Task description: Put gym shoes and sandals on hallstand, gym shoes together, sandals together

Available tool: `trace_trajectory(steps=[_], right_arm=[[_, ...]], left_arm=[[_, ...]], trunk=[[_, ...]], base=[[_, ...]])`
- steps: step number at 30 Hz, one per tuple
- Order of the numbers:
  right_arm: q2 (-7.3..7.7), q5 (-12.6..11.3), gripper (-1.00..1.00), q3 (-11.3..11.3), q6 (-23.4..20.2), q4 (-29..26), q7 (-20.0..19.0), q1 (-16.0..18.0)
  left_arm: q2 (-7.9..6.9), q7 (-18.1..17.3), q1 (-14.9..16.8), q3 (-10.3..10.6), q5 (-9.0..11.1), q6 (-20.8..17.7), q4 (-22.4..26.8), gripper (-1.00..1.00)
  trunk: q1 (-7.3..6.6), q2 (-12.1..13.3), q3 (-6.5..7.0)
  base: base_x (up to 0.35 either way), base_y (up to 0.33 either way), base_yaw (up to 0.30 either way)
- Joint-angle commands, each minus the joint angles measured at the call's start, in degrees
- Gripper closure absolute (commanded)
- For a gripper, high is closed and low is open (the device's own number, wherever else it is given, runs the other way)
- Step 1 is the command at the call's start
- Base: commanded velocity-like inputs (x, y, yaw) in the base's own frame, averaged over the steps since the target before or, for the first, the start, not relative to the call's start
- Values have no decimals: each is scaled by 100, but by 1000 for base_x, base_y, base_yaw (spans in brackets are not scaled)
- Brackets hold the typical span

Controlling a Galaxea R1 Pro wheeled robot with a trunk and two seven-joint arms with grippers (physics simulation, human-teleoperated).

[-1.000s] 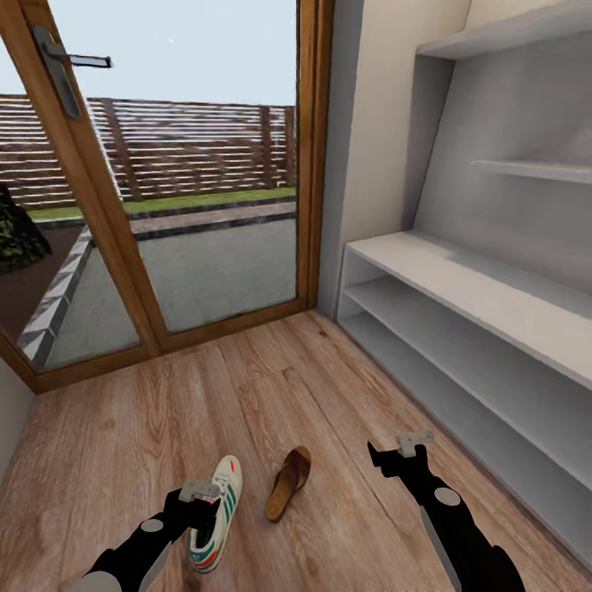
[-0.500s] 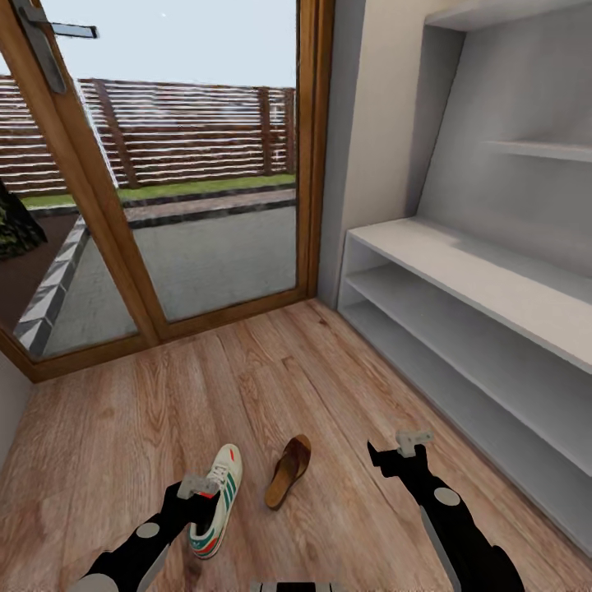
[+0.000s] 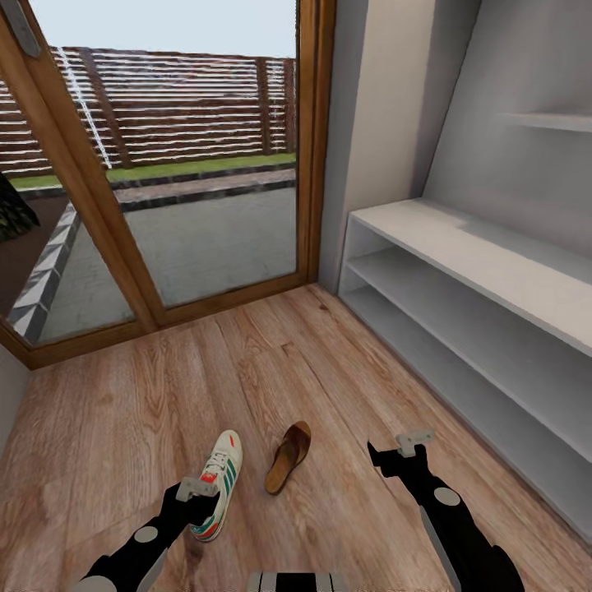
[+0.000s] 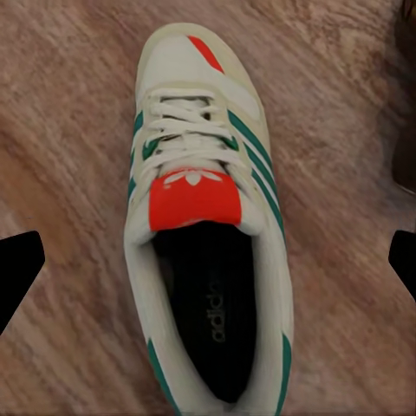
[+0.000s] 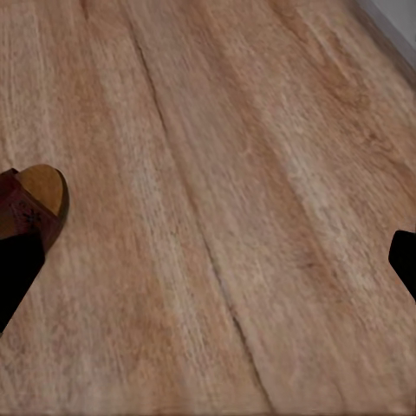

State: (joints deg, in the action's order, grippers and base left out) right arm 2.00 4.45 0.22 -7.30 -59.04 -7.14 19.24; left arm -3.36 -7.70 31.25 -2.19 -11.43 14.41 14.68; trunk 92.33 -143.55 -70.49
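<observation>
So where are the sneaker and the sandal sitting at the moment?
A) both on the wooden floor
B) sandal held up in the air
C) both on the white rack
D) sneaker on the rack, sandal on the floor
A: the sneaker and the sandal both lie on the wooden floor, side by side but apart, while the white rack has nothing on the shelves in view.

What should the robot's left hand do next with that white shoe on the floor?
Probably lower the left gripper straight down and close on the gym shoe. The wrist view shows the open fingers spread on either side of the shoe, which lies flat on the corridor floor, not yet gripped.
</observation>
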Motion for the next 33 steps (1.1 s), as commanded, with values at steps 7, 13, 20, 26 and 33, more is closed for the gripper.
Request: trace_trajectory(steps=[7, 13, 20, 26, 33], right_arm=[[2, 47, -100, 4, -32, -11, -16, 1], [2, 47, -100, 4, -32, -11, -15, 1], [2, 47, -100, 4, -31, -11, -16, 1], [2, 47, -100, 4, -27, -4, -16, 1], [2, 47, -100, 4, -27, -2, -16, 1]], left_arm=[[-1, -13, 3, -27, -43, 33, -1, -100], [-6, -11, 4, -28, -37, 44, 0, -100], [-5, -5, 4, -32, -30, 66, 0, -100], [-16, 63, 2, -42, 114, 143, -7, -100], [-29, 126, 1, -37, 258, 317, -9, -100]], trunk=[[17, -11, -204], [32, -19, -353], [50, -29, -511], [58, -33, -578], [58, -33, -578]], base=[[0, 0, 0], [0, 0, 0], [0, 0, 0], [0, 0, 0], [0, 0, 0]])
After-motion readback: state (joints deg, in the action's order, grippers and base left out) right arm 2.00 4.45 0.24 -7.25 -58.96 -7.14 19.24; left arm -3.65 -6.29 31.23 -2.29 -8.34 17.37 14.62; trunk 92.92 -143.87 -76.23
